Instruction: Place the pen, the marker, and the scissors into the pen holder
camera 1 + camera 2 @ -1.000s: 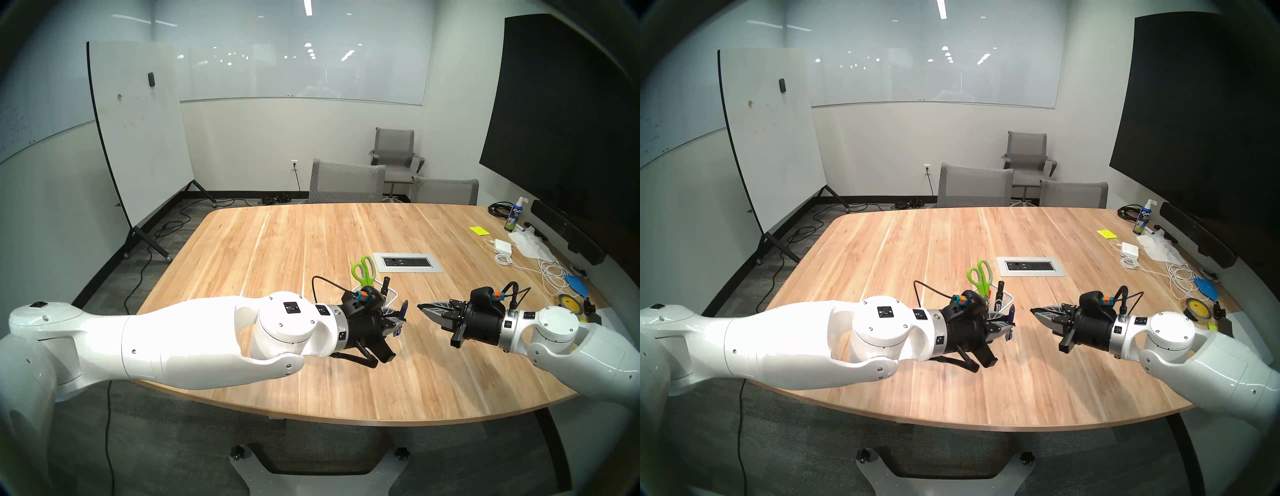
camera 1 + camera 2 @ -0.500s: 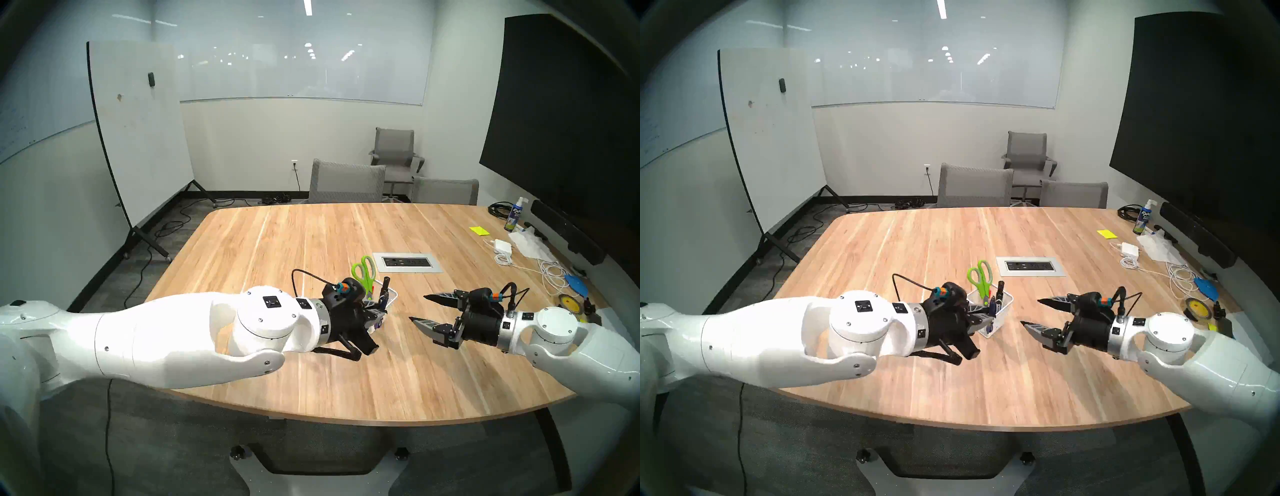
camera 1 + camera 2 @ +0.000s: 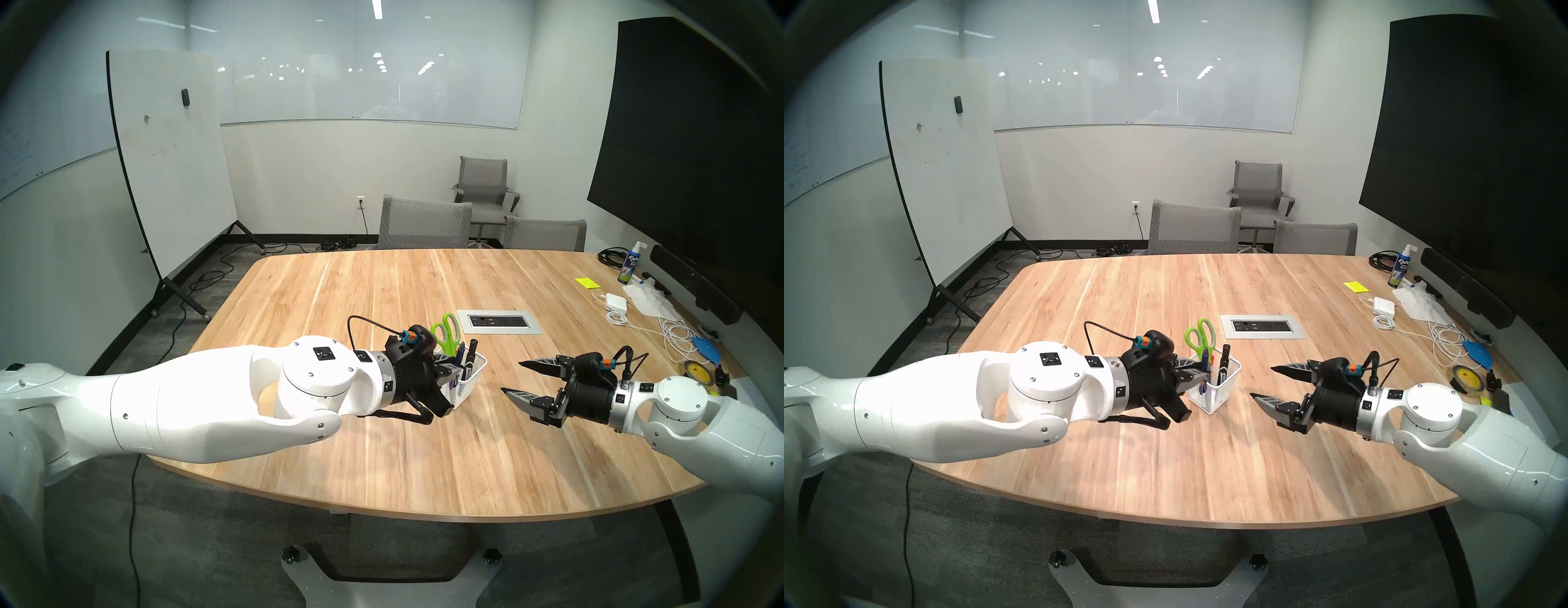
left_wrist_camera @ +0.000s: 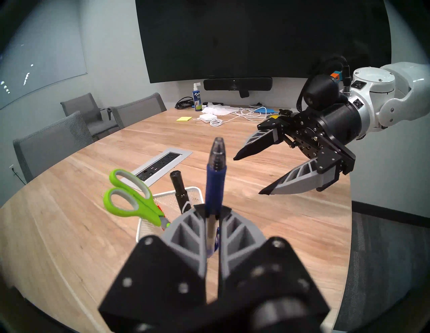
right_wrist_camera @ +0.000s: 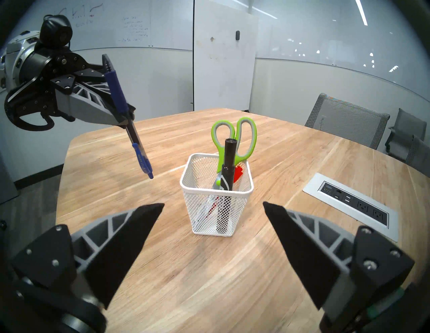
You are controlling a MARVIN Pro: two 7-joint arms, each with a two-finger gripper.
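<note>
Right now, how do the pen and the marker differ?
The pen is slim and blue, the marker thicker and black. The pen is clamped in the left claw, beside and above the white mesh cup; the marker stands free inside it. Both are tilted.

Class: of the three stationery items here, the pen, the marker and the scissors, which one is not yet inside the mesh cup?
The blue pen: the left gripper holds it in the air beside the cup.
</note>
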